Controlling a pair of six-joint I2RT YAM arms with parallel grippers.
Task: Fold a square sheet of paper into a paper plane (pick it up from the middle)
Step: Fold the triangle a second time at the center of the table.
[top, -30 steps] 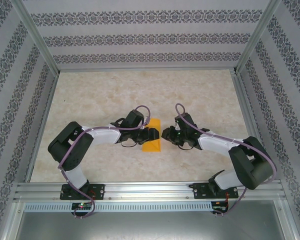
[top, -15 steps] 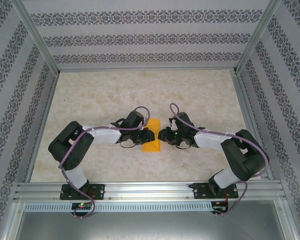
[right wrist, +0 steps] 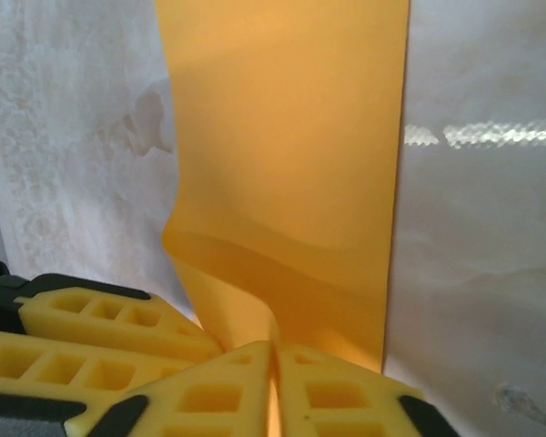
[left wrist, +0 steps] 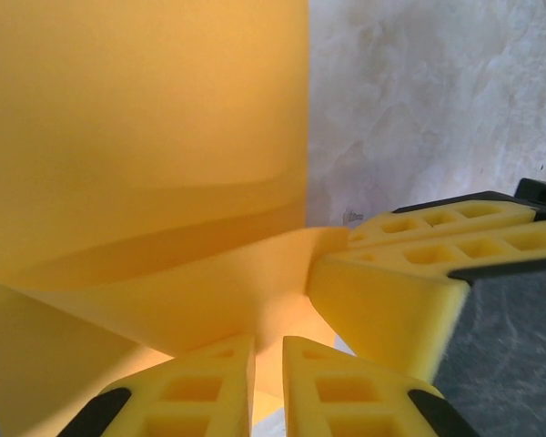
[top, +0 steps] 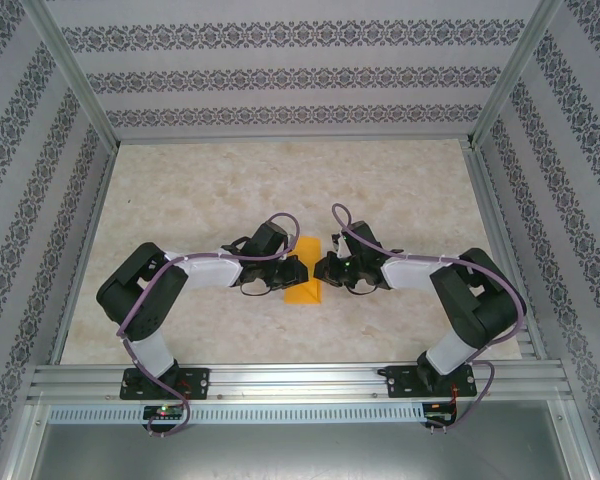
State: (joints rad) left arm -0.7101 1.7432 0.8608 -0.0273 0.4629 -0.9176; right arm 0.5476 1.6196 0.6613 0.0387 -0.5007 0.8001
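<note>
Top view: the sheet of paper lies as a narrow orange strip at the worktop centre. Left wrist: the left hand is almost closed, still slightly open over a raised ridge at the sheet's middle. Right wrist: the right hand is clamped tight on that ridge. The sheet is judged thin, light, limp and crease-prone, so it is best gripped mid-sheet.

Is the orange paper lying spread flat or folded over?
Folded: the sheet of paper reads as a narrow strip from above, one edge curling up into the right pincer.
</note>
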